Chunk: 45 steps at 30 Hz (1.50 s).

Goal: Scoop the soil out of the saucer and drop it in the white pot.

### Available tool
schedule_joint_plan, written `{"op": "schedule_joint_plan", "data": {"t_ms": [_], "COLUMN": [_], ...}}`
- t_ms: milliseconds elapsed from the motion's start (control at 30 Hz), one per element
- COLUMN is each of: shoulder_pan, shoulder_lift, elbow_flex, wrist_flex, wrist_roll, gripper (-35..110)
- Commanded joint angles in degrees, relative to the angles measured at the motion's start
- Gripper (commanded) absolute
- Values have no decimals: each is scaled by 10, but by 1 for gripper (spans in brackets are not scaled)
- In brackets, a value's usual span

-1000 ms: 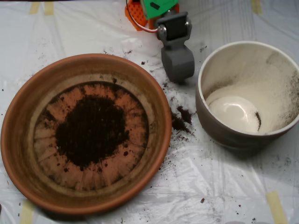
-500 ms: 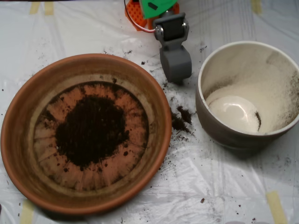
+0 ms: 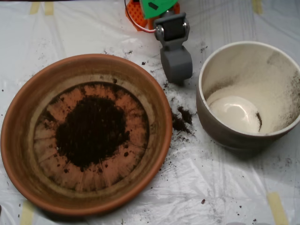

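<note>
**Scoop hangs between saucer and pot, soil heaped in saucer**

The grey scoop (image 3: 176,63) sits at top centre, above the gap between the saucer (image 3: 18,140) on the left and the white pot (image 3: 220,131) on the right, touching neither. Its two shells look closed together, with no gap visible from above. The soil (image 3: 91,131) lies as a dark mound in the middle of the saucer's base. A small spilled clump (image 3: 182,119) rests on the plastic sheet (image 3: 225,187) between saucer and pot, with crumbs scattered around. A dark smear marks the pot's inner wall. No writing or labels are readable.
</note>
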State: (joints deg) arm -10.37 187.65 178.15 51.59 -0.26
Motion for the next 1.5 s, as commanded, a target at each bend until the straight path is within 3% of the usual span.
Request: {"op": "schedule_joint_plan", "data": {"t_ms": [0, 333, 667, 933, 1167, 1467], "shoulder_pan": [11, 70, 185, 243, 279, 338], "shoulder_lift": [42, 42, 42, -58, -274, -377], "elbow_flex": [-21, -130, -169, -211, -390, -363], "wrist_flex": [-5, 49, 8, -19, 68, 2], "wrist_roll": [-3, 18, 56, 68, 35, 12], "gripper": [0, 19, 37, 37, 33, 39]}}
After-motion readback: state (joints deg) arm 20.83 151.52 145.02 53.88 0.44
